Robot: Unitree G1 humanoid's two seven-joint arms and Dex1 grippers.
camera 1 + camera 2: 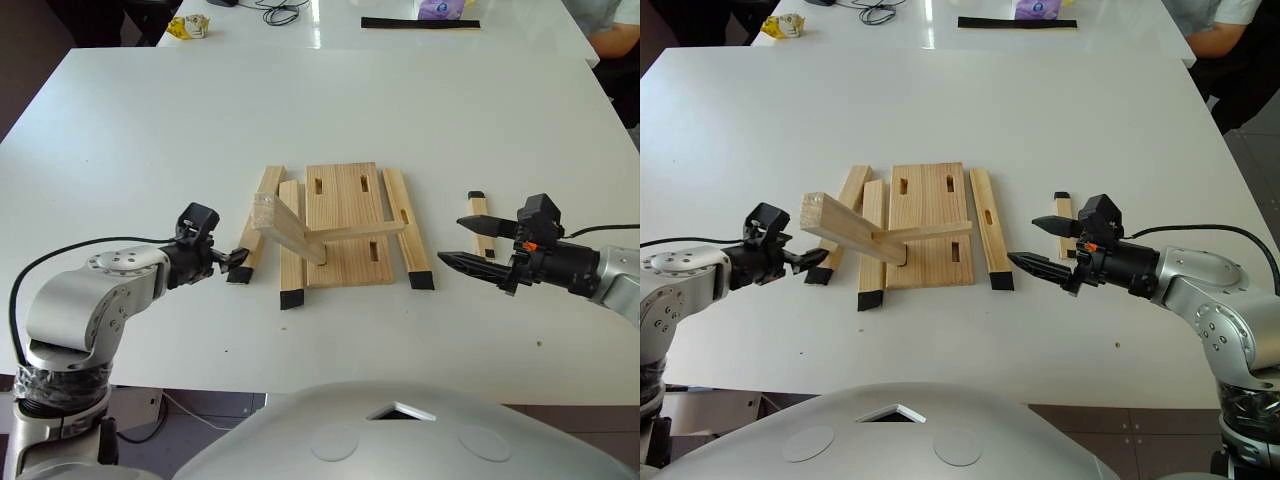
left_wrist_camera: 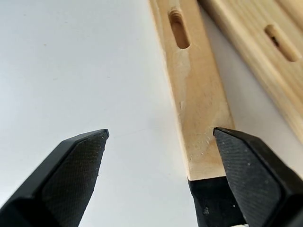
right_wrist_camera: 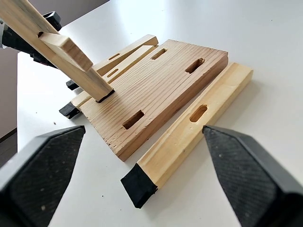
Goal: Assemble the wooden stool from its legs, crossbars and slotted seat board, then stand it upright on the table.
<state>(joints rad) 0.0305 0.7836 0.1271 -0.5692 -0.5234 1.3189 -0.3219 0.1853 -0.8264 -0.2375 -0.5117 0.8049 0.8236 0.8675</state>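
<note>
Hovering released, left hand point(image 1: 235, 263) straddles a leg point(image 2: 194, 94) by its black cap; stiff, light wood, probably best gripped above the cap. Right hand point(image 1: 450, 239) released near second leg point(image 3: 199, 127).

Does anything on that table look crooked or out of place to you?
Yes: one leg rises from the seat board, leaning far toward the robot's left instead of upright, with a crossbar jutting from its side. The other legs lie flat beside the board.

My arms point(image 1: 95, 295) are rounded silver-grey shells trailing black cables point(image 1: 100, 242); black pointed two-fingered left tool point(image 1: 238, 264) and right tool point(image 1: 450, 240); small orange mark point(image 1: 531, 246) on the right.
</note>
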